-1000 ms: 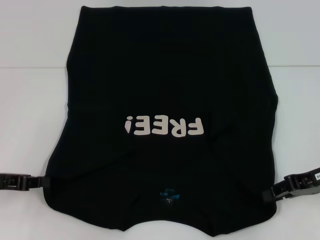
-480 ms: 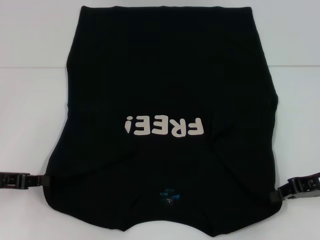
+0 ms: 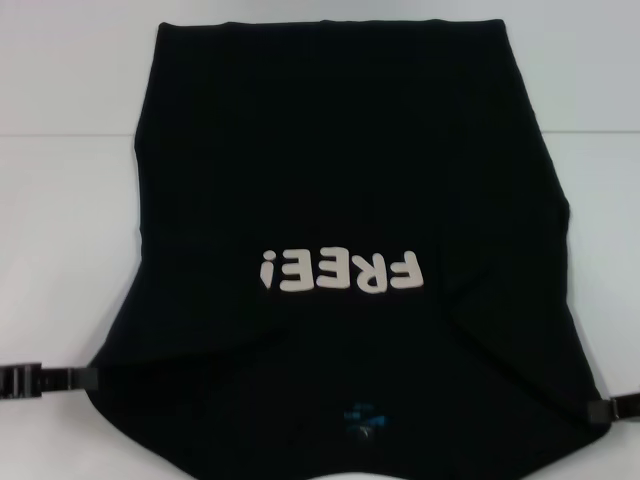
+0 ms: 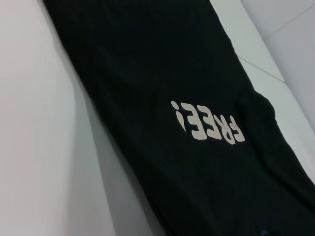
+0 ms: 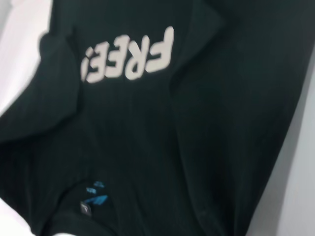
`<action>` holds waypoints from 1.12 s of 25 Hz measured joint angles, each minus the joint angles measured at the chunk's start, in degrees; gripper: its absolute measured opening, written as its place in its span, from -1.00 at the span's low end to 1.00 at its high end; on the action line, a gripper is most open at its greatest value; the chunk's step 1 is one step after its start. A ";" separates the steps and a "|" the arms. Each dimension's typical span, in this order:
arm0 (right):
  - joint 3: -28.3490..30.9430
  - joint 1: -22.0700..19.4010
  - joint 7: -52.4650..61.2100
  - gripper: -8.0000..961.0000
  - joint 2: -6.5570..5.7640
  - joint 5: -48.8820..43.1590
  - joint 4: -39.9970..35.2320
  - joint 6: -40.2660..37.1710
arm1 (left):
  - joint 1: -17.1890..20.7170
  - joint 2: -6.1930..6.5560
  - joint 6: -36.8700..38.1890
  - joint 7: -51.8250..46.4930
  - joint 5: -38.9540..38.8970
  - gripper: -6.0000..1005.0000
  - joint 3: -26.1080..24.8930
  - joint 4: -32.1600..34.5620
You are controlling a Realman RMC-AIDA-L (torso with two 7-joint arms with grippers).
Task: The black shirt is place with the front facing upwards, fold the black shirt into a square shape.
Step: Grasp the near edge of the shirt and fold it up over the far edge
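My left hand point(image 3: 88, 377) sits at the lower left of the head view, low against the white counter point(image 3: 60, 250), with its tip touching the left edge of the black shirt point(image 3: 350, 150). The cloth bulges out toward it there, and the hand is clenched on the fabric, though the tip is dark against dark cloth.

The shirt fills the middle of the frame from the top edge down to the bottom. It lies front up, with the collar end toward me and the hem end at the top. The cream letters "FREE!" point(image 3: 340, 271) read upside down just below the centre. Below them, near the bottom edge, a small blue neck label point(image 3: 362, 417) shows. A few soft creases run from the lettering down toward the two lower corners. In my left wrist view the shirt runs as a long dark band across the white surface, with the letters point(image 4: 206, 123) on its far part. In my right wrist view the letters point(image 5: 129, 55) and the blue label point(image 5: 94, 201) both show, with folds in the cloth between them.

My right hand point(image 3: 603, 410) is at the lower right, only its dark tip in view, meeting the right edge of the shirt. It grips the cloth too.
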 joint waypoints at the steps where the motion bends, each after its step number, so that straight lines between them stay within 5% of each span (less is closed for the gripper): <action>1: 1.41 -0.79 -1.14 -0.88 -0.03 0.00 -0.03 -0.88 | 0.35 -0.13 0.48 0.00 -0.02 -0.95 -0.03 -0.15; 20: 13.50 -12.10 -10.14 -0.88 -1.37 -0.35 -0.12 -8.32 | 7.75 -1.96 9.47 2.62 -0.13 -0.94 -2.22 -4.51; 28: 17.32 -6.10 -9.97 -0.88 -2.73 -0.05 -0.08 -8.30 | 0.65 -1.48 5.62 2.23 -2.20 -0.94 -3.02 -8.90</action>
